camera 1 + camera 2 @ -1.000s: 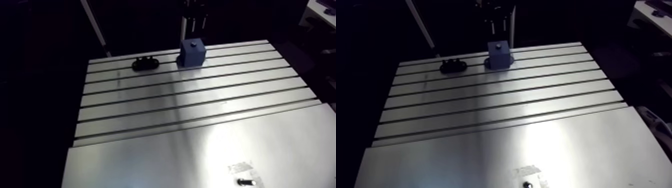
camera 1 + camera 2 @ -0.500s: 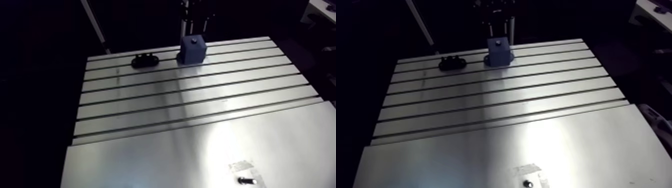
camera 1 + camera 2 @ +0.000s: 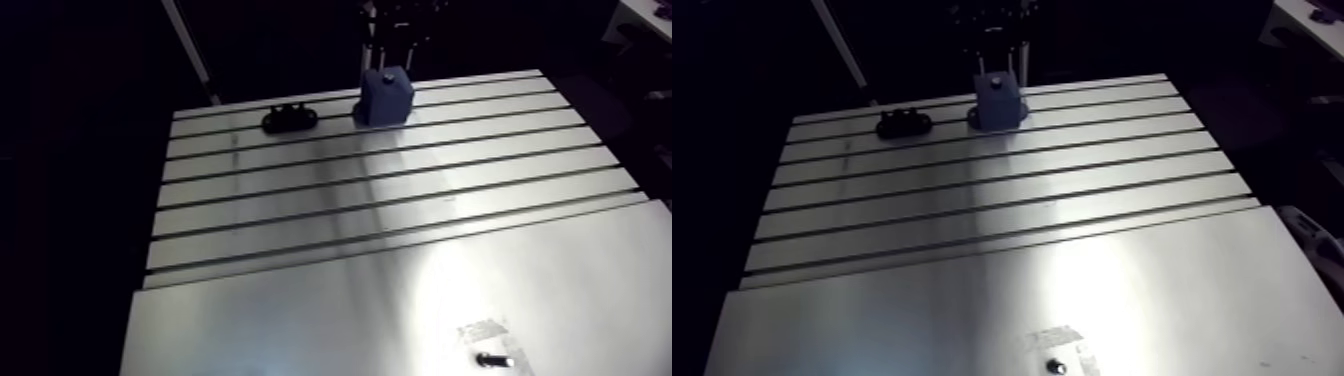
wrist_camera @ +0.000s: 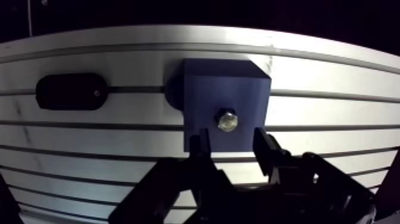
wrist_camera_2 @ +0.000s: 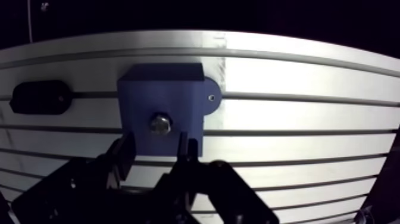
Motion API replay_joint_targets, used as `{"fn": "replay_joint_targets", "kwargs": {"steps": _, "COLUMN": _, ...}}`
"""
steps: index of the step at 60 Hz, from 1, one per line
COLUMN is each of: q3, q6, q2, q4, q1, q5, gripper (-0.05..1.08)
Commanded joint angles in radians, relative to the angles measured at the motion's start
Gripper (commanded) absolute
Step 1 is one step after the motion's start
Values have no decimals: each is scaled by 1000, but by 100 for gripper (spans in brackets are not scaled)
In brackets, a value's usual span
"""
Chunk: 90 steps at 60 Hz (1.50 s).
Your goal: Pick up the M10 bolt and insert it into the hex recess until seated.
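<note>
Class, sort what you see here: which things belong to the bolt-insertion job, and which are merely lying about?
Job: blue block; bolt, head showing in its top; gripper, open over it; black oval part beside the block, likely where the bolt goes.
Lying about: small dark screw by a tape patch near the table edge.

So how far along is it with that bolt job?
Hard to say. Done: unclear; the bolt sits in the top of the blue block, its hex head showing. In hand: nothing; the claw hangs open and empty just above the block. Left: unclear too, as I cannot tell from here whether the bolt is fully seated.
</note>
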Motion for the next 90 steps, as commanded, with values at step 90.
{"fn": "replay_joint_targets", "kwargs": {"steps": 90, "q3": 5, "q6": -12, "q2": 22, "q4": -41, "q1": -3, "q5": 6, "gripper": 54}}
